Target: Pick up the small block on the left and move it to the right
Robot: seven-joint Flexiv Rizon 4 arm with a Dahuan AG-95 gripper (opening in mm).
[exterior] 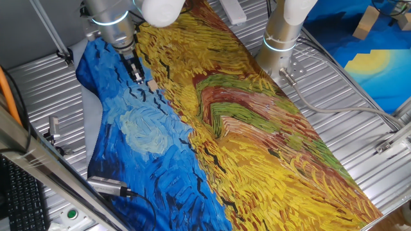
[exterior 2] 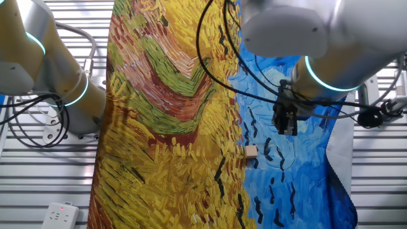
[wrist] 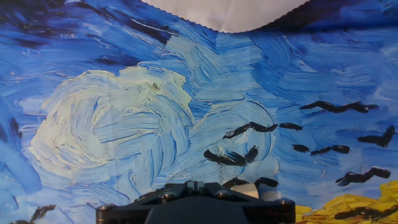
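Observation:
The small block [exterior: 152, 84] is a tiny tan cube lying on the blue part of the painted cloth [exterior: 212, 128], near where the blue meets the yellow. It also shows in the other fixed view [exterior 2: 251, 151]. In the hand view only a pale corner of it [wrist: 250, 187] peeks out beside the gripper body. My gripper [exterior: 137, 76] hangs just to the side of the block, a little above the cloth, apart from it. It also shows in the other fixed view [exterior 2: 286, 129]. Its fingers look pressed together with nothing between them.
A second arm's base [exterior: 281, 38] stands at the cloth's far edge. A much larger tan wooden block [exterior: 366, 22] lies on a blue cloth at the top right. A metal cylinder [exterior: 108, 186] lies by the near cloth edge. A power strip [exterior 2: 60, 215] sits at the bottom left.

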